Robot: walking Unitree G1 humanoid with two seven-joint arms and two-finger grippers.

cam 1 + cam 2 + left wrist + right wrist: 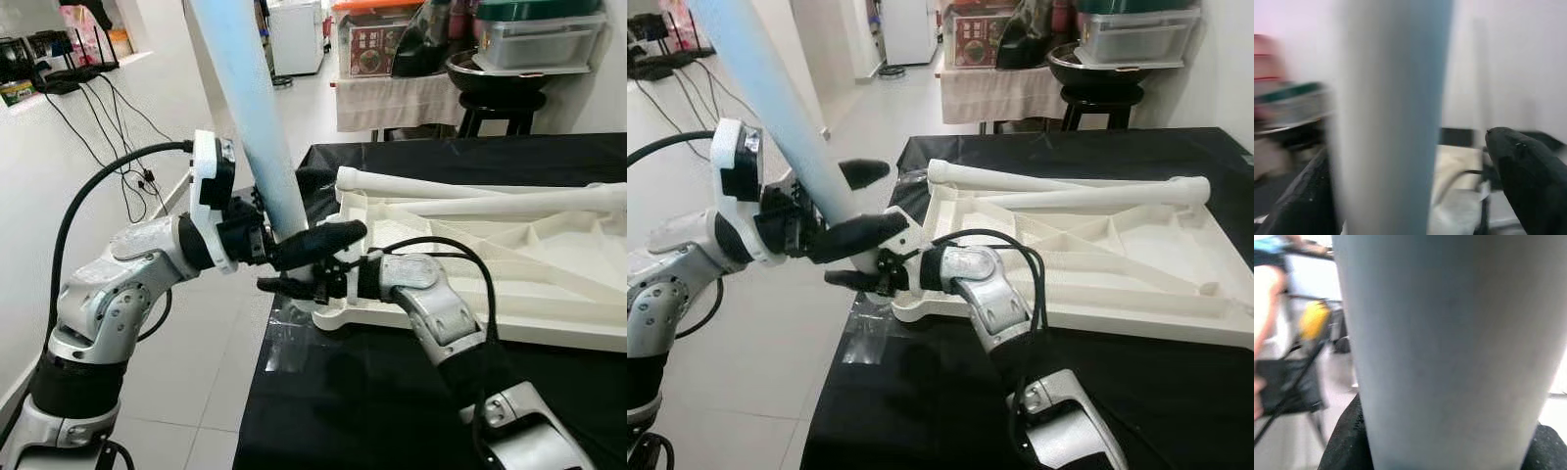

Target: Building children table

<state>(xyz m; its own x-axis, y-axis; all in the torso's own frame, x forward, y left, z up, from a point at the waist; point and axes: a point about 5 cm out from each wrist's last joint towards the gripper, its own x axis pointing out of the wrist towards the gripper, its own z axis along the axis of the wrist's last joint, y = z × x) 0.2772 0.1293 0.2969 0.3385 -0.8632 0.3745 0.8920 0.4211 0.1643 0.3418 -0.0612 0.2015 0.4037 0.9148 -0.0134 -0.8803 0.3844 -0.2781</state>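
Left eye view: a pale blue table leg (257, 117) is held steeply tilted, its foot in the air beside the corner of an upturned white table top (509, 264) lying on the black tabletop (392, 411); the left pincer (312, 235) is open around the leg just above its foot from 9 o'clock; the right pincer (292, 285) is closed around the base just below; two white legs (490, 196) are seen lying across the panel toward 2 o'clock.

Right eye view: the same scene is shown; the leg rises toward 11 o'clock, so it is judged not yet seated; the shaft should be brought upright over the corner socket before it is pressed or turned, with the panel kept from sliding.

Left wrist view: the leg is seen blurred between the two open black fingers (1528, 176).

Right wrist view: the leg is seen close against the camera, gripped at its foot.
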